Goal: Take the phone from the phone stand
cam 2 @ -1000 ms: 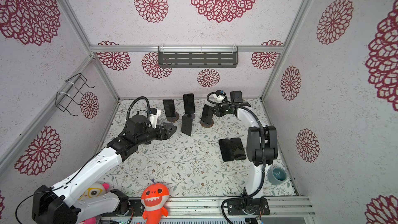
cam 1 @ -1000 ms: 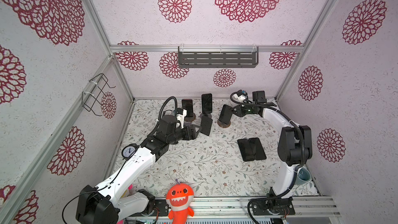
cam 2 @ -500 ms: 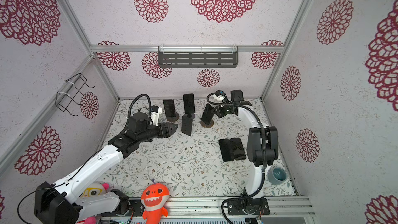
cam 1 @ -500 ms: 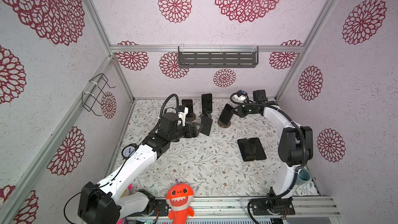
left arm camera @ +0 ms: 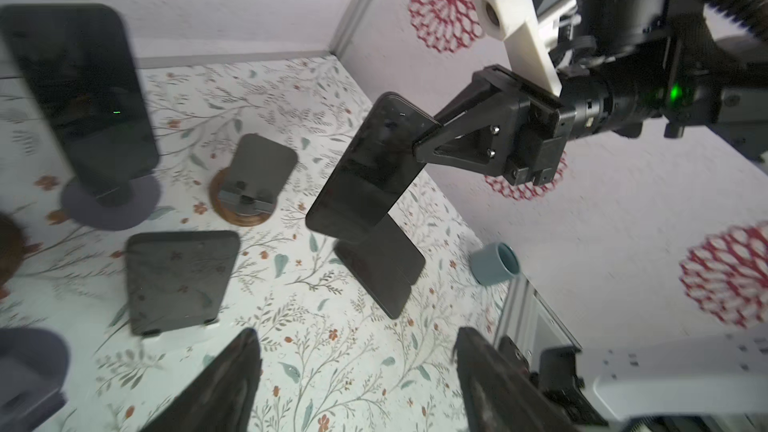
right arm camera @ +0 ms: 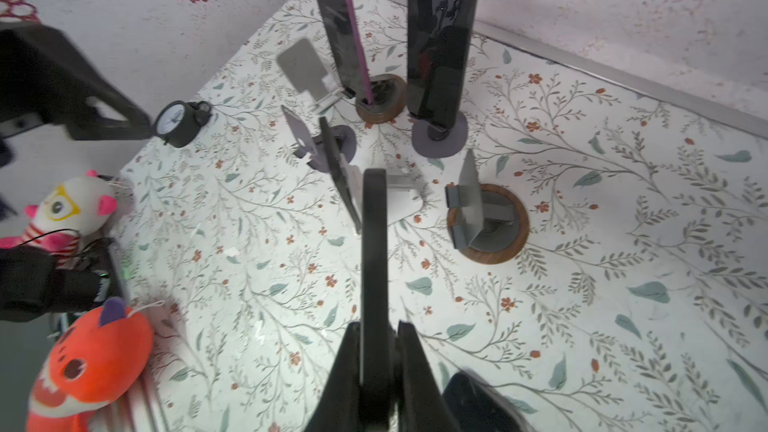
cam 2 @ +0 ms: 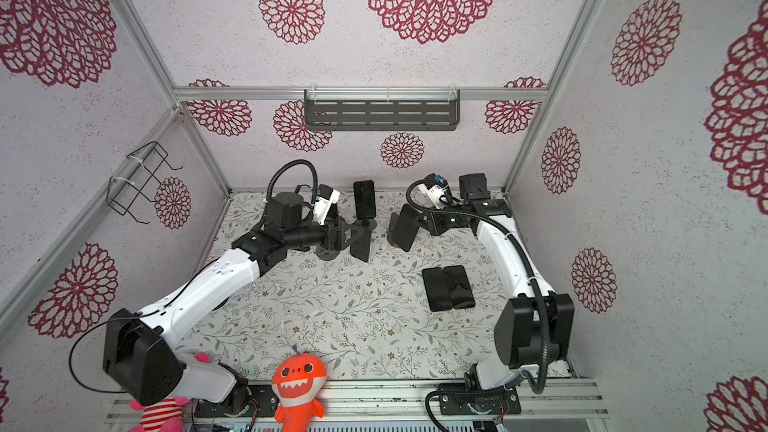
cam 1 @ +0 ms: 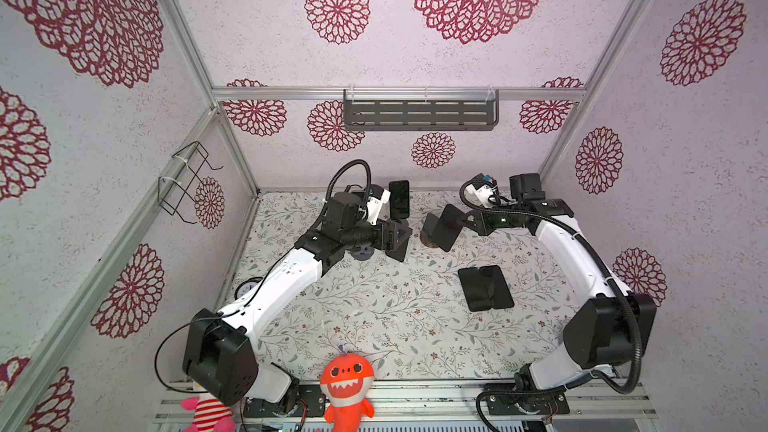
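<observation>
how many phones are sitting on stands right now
3. A black phone stands on the grey round stand. A pink-edged phone is on a wooden stand. A dark phone leans on the white stand. More hidden ones look unlikely.

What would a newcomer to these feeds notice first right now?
The right gripper is shut on a black phone, held in the air near the empty wooden-based stand at the back. Opposite, the left gripper is open, facing a second phone leaning on a white stand; two phones lie flat side by side on the floral table, right of centre.
</observation>
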### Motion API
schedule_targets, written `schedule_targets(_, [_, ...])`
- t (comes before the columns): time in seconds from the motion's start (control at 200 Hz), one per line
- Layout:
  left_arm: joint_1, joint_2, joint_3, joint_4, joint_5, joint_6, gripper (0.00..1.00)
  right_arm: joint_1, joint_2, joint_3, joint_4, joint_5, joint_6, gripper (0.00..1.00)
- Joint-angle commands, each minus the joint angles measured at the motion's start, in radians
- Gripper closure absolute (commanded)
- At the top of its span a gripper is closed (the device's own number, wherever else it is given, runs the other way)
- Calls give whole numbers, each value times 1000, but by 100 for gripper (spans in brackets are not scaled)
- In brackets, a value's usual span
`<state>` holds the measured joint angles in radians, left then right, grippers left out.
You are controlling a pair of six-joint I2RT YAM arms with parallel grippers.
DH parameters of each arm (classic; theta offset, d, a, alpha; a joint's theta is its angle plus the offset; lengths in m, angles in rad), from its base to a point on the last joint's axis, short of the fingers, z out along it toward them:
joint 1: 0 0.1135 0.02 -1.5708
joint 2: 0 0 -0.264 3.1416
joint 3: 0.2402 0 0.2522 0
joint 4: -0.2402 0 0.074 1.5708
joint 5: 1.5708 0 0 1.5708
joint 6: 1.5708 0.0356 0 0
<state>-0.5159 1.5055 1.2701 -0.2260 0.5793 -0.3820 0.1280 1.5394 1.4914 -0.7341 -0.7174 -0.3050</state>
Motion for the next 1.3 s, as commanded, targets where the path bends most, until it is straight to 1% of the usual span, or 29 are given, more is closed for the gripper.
schedule_targets(0.0, [19, 77, 83, -55, 255, 194, 23, 3, -64, 13, -134, -158, -68, 96])
schedule_targets(0.115, [30, 153, 155, -120, 331, 300, 23, 5, -124, -14, -180, -235, -140, 97])
schedule_targets(0.195, [29, 189, 181, -123, 365, 333, 25, 5, -143, -17, -218, -284, -180, 98])
schedule_targets(0.25, [30, 211, 198, -122, 404, 342, 31, 5, -148, -12, -244, -316, -212, 99])
schedule_targets(0.32, [26, 225, 198, -102, 467, 345, 50, 7, -143, -2, -270, -342, -242, 100])
schedule_targets(0.38, [24, 228, 187, -89, 499, 358, 55, 8, -131, 17, -308, -367, -287, 100])
schedule_targets(0.43, [25, 226, 176, -85, 522, 366, 55, 9, -121, 28, -330, -385, -315, 100])
schedule_targets(0.57, [20, 226, 162, -80, 536, 370, 50, 23, -87, 59, -378, -400, -373, 100])
schedule_targets(0.615, [17, 227, 161, -83, 539, 374, 47, 32, -71, 72, -391, -405, -388, 100])
schedule_targets(0.681, [12, 233, 161, -86, 545, 378, 40, 43, -53, 90, -403, -411, -397, 100])
schedule_targets(0.751, [10, 241, 161, -91, 572, 382, 37, 55, -38, 108, -404, -411, -400, 100])
schedule_targets(0.971, [-16, 244, 151, -124, 596, 432, 41, 59, 0, 150, -416, -438, -420, 100])
schedule_targets(1.156, [-18, 251, 142, -127, 623, 453, 55, 64, 26, 180, -429, -442, -431, 100])
schedule_targets(1.246, [-19, 251, 141, -132, 617, 463, 65, 64, 46, 208, -461, -444, -452, 100])
schedule_targets(1.296, [-22, 252, 145, -134, 617, 464, 73, 65, 58, 224, -477, -451, -465, 100])
